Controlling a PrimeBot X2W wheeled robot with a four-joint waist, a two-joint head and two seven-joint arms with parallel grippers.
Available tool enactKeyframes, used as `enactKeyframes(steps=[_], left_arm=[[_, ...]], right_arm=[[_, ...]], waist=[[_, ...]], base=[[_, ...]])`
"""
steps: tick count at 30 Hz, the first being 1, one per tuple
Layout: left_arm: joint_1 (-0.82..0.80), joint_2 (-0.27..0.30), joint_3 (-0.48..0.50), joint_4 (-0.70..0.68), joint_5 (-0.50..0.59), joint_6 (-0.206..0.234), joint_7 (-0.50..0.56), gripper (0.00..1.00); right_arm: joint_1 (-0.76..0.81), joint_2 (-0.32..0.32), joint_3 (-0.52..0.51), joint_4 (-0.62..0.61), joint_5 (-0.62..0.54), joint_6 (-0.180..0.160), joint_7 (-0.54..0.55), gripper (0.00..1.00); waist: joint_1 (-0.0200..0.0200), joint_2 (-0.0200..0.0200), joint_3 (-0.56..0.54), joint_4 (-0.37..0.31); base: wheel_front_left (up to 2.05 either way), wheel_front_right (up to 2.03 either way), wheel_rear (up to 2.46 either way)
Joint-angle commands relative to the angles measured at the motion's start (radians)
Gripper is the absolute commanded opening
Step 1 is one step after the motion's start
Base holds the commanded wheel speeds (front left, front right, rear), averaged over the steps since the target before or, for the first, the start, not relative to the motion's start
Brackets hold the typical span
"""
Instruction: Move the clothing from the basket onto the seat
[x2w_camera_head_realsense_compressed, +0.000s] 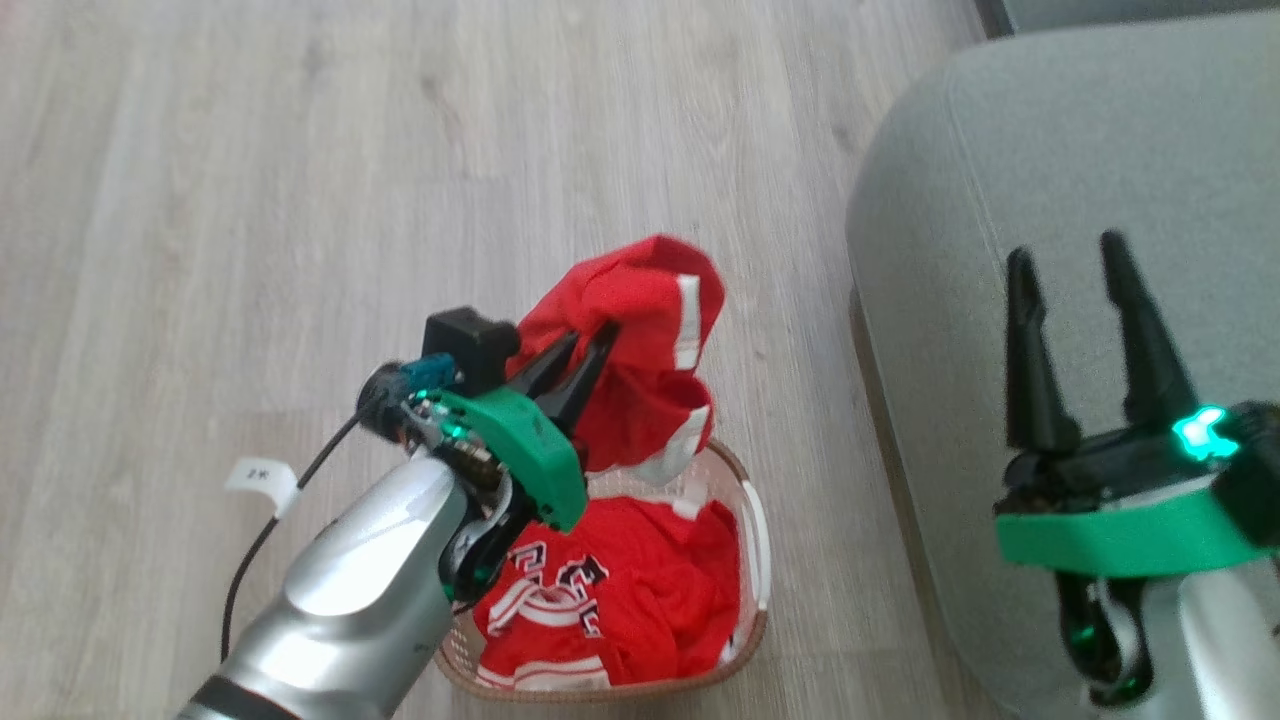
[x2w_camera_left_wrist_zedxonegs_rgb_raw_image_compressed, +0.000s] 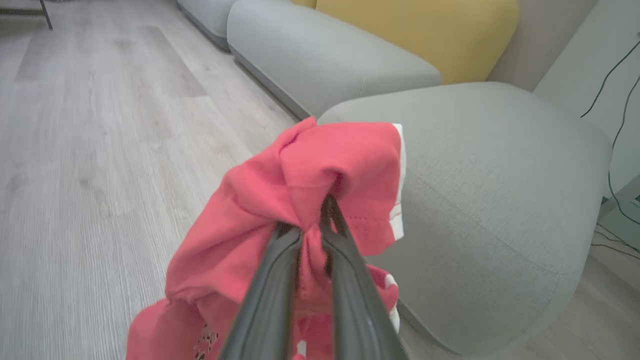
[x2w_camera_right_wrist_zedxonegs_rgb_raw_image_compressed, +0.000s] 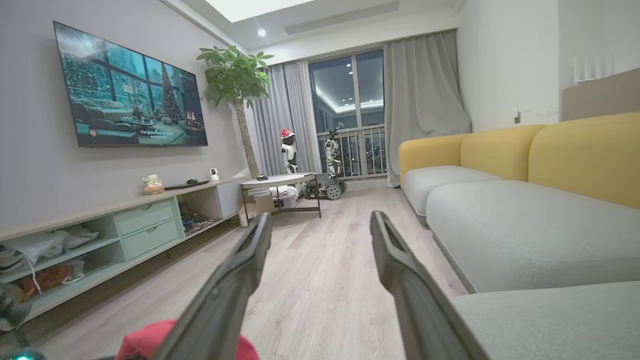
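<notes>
Red mesh clothing pinched in your left gripper, right gripper wide; head view adds cream basket below.

Counts: one small oval cream plastic basket with brown woven-look rim. Red mesh garments: two were distinguishable, a lifted garment and a lettered garment in the basket; any beneath couldn't be told. Grey fabric sofa seats: three. Yellow sofa back sections: three. Dark two-fingered grippers: two, left gripper, right gripper.
</notes>
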Motion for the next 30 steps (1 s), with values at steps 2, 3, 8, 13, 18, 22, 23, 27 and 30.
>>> enactKeyframes(steps=[2, 3, 8, 13, 18, 22, 23, 27, 30], left_arm=[[-0.037, 0.033, 0.041, -0.1, -0.007, 0.018, 0.013, 0.0], [-0.039, 0.04, 0.043, -0.134, -0.006, 0.027, 0.022, 0.0], [-0.055, 0.065, 0.066, -0.287, -0.02, 0.068, 0.079, 0.0], [-0.099, 0.095, 0.094, -0.422, -0.02, 0.11, 0.131, 0.0], [-0.103, 0.109, 0.099, -0.479, -0.02, 0.133, 0.159, 0.0], [-0.097, 0.113, 0.096, -0.495, -0.022, 0.139, 0.167, 0.0], [-0.095, 0.115, 0.095, -0.497, -0.022, 0.14, 0.168, 0.0], [-0.092, 0.118, 0.092, -0.5, -0.025, 0.14, 0.171, 0.0], [-0.091, 0.117, 0.085, -0.502, -0.025, 0.139, 0.175, 0.0]], right_arm=[[0.007, -0.014, 0.039, -0.021, 0.01, 0.0, -0.006, 1.0], [0.013, -0.015, 0.045, -0.016, 0.014, 0.0, -0.006, 1.0], [0.046, -0.02, 0.07, 0.001, 0.026, 0.0, -0.006, 1.0], [0.05, -0.03, 0.106, 0.007, 0.033, 0.0, -0.006, 1.0], [0.044, -0.033, 0.134, 0.01, 0.04, 0.0, -0.006, 1.0], [0.031, -0.063, 0.207, 0.017, 0.065, 0.0, -0.006, 1.0], [0.026, -0.071, 0.223, 0.021, 0.071, 0.0, -0.006, 1.0], [-0.013, -0.096, 0.295, 0.044, 0.09, 0.0, -0.006, 1.0], [-0.067, -0.115, 0.355, 0.079, 0.101, 0.0, 0.004, 1.0]], waist=[[0.0001, -0.0001, -0.042, 0.018], [0.0001, -0.0001, -0.05, 0.02], [0.0001, -0.0001, -0.078, 0.026], [0.0001, -0.0001, -0.08, 0.019], [0.0001, -0.0001, -0.074, 0.012], [0.0001, -0.0001, -0.071, 0.01], [0.0001, -0.0001, -0.072, 0.009], [0.0001, -0.0001, -0.073, 0.008], [0.0001, -0.0001, -0.074, 0.01]], base=[[0.0, 0.0, 0.0], [0.0, 0.0, 0.0], [0.0, 0.0, 0.0], [0.0, 0.0, 0.0], [0.0, 0.0, 0.0], [0.0, 0.0, 0.0], [0.0, 0.0, 0.0], [0.0, 0.0, 0.0], [0.0, 0.0, 0.0]])
